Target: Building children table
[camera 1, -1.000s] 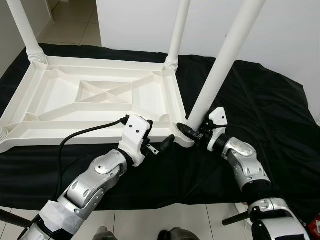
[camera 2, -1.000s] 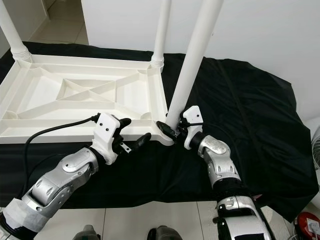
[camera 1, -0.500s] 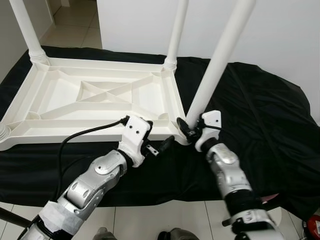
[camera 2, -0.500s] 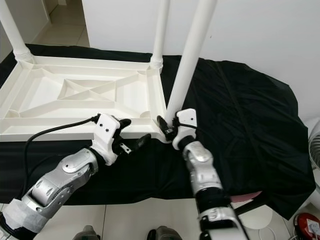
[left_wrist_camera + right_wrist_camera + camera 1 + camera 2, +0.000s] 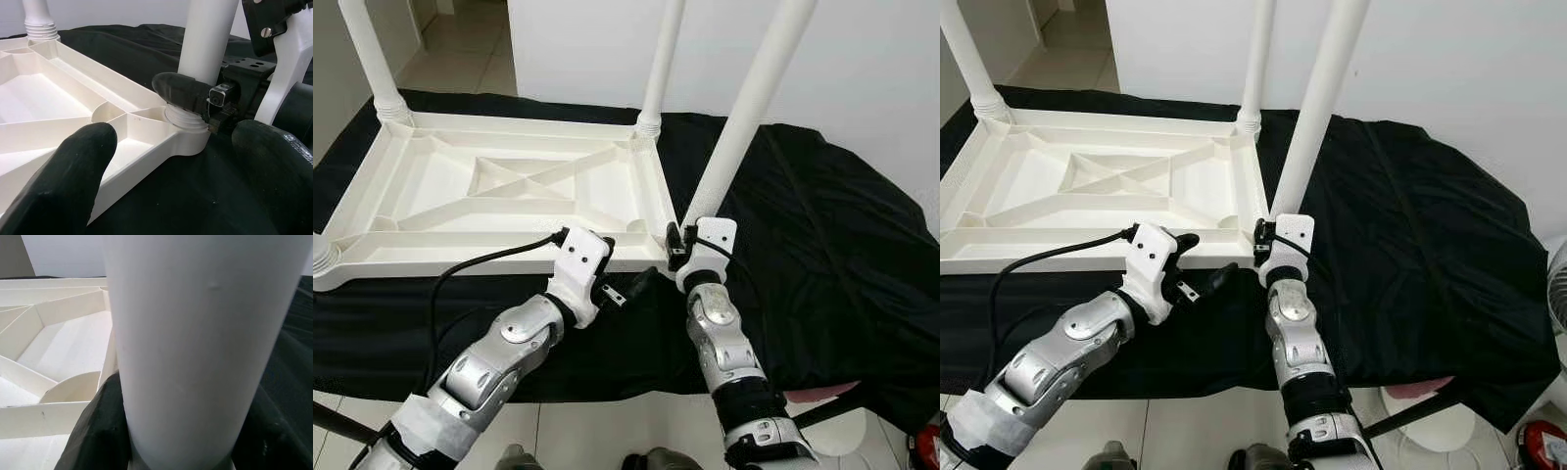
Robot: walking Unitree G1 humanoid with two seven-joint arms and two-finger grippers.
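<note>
The table top (image 5: 509, 196) is laid upside down on a cloth (image 5: 822, 255), toward the left. Legs (image 5: 661, 59) are set upright at its corners. At the near right corner, a leg (image 5: 744, 117) is enclosed by the right end effector (image 5: 683, 243). The left end effector (image 5: 626, 284) is placed just left of that corner, at the near edge.

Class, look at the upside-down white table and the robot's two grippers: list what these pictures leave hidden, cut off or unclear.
- Tops of the table legs: cut off by the upper edge in both eye views.
- Seating of the near leg in its socket: the right gripper covers part of the joint in the left wrist view.
- Table corner on the robot's left: cut off by the frame edge in the left eye view.
- Top face of the table: turned down onto the black cloth.
</note>
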